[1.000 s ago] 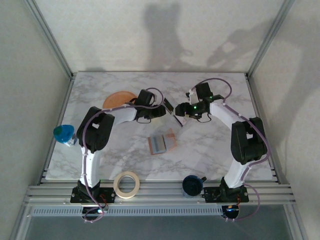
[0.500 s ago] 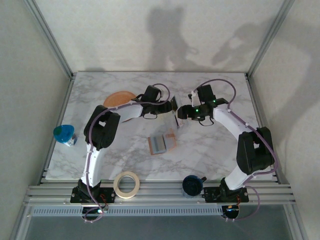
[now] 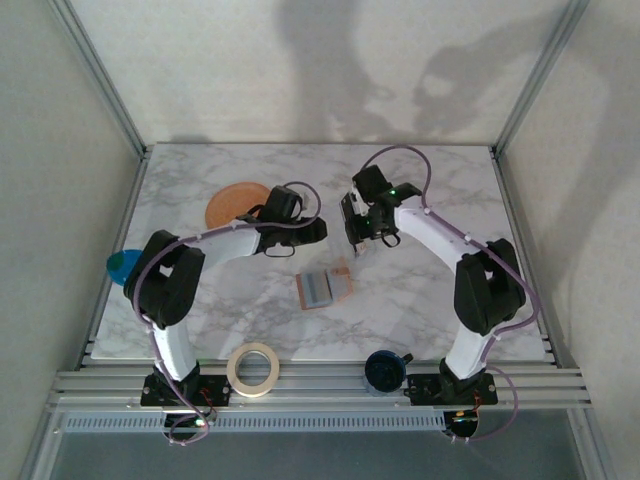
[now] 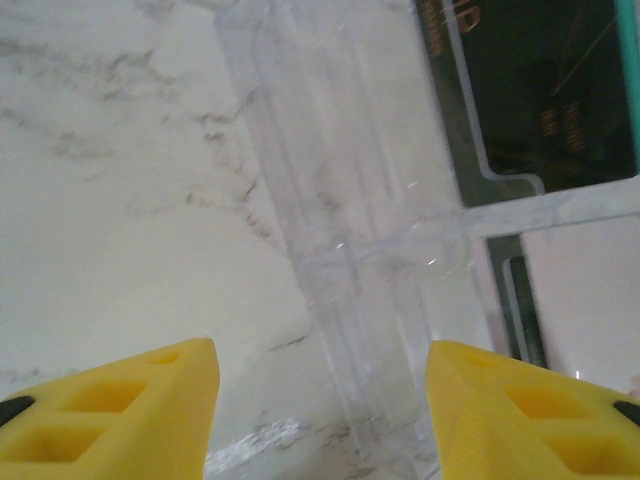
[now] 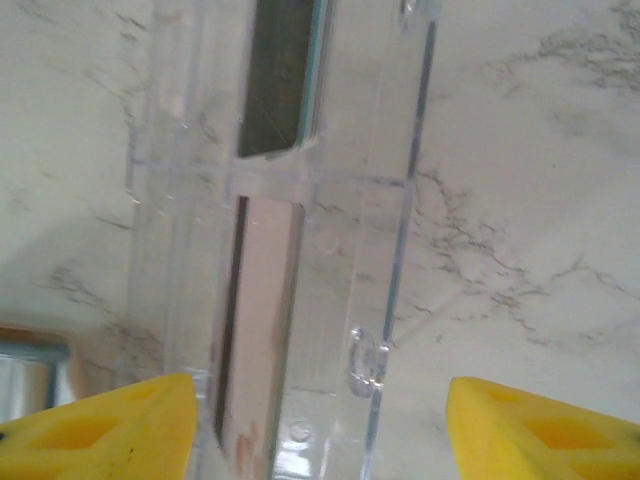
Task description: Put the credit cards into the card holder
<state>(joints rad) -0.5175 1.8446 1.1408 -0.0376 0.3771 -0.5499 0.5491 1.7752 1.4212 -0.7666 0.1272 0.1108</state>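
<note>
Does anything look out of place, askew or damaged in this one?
Only mildly: a greyish card lies loose on top of the tan wallet, not tucked in, and both sit at a slant. A clear plastic case holds other cards. Nothing looks spilled or damaged.

Left arm (image 3: 225, 241) and right arm (image 3: 436, 232) bend inward, elbows outward. Left gripper (image 3: 312, 231) and right gripper (image 3: 352, 224) face each other, near, fingers of each apart.

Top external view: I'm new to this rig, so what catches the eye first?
The left tool and right tool nearly meet over the marble table at a clear plastic case holding a dark card. Just nearer lies the tan-pink card holder, and an orange disc sits back left.
</note>
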